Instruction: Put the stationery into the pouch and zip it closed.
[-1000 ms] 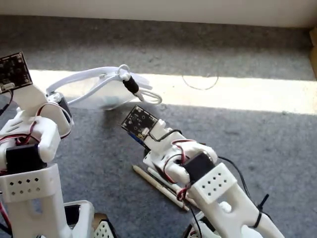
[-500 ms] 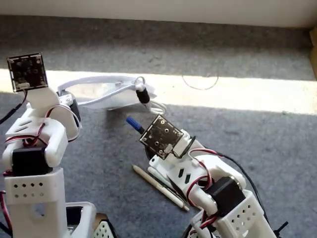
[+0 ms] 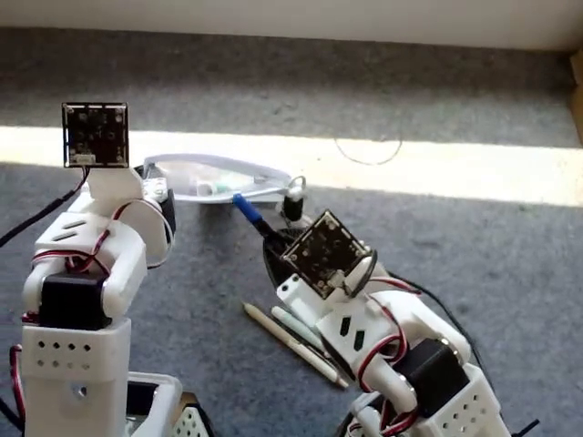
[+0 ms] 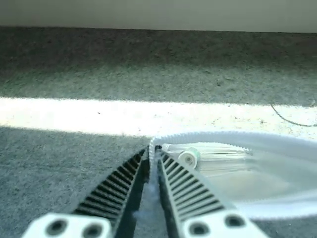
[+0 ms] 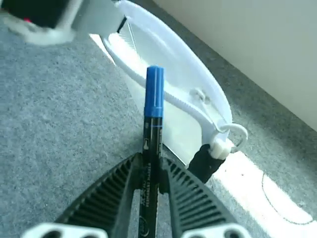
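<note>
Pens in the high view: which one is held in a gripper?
The blue-capped marker, shut in the right gripper; the two pale pens lie on the carpet.

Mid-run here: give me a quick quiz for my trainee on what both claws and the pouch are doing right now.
1. True or false: the right claw grips a blue-capped marker.
2. The pouch is: A) open, B) zipped fully closed, C) lying under the pens.
3. What does the left claw pinch?
Key: 1 true; 2 A; 3 the pouch, at its rim.
</note>
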You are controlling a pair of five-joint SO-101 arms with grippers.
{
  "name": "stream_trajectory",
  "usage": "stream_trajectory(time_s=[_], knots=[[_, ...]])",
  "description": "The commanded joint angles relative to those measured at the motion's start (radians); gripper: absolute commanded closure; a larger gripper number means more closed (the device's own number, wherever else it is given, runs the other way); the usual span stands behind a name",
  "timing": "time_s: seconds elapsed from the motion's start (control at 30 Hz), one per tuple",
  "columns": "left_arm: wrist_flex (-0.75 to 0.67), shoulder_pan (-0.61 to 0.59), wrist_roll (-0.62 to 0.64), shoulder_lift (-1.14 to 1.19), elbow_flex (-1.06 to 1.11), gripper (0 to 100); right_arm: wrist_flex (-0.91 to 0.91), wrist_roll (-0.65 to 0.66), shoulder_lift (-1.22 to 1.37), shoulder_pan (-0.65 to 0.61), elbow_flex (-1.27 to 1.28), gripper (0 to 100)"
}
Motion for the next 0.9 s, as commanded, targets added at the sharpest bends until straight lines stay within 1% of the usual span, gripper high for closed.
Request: stream_trajectory(time_s=[0.0, 0.17, 0.4, 0.63, 0.77, 0.87], knots=[[-0.003, 0.015, -0.009, 0.036, 0.048, 99, -0.079, -0.046, -0.018, 0.013, -0.076, 99.4], [-0.003, 0.015, -0.011, 0.036, 0.048, 99, -0.188, -0.094, -0.013, 0.013, -0.107, 99.4], [0.002, 0.013, -0.012, 0.035, 0.048, 99, -0.372, -0.095, -0.012, 0.012, -0.101, 99.4], [0.003, 0.013, -0.012, 0.035, 0.048, 99, -0.619, -0.091, -0.010, -0.071, -0.059, 99.4], [0.003, 0.013, -0.012, 0.035, 0.048, 99, -0.792, -0.091, -0.007, -0.085, -0.001, 99.4], [0.003, 0.013, -0.012, 0.035, 0.048, 99, -0.851, -0.091, 0.033, -0.085, 0.008, 99.4]])
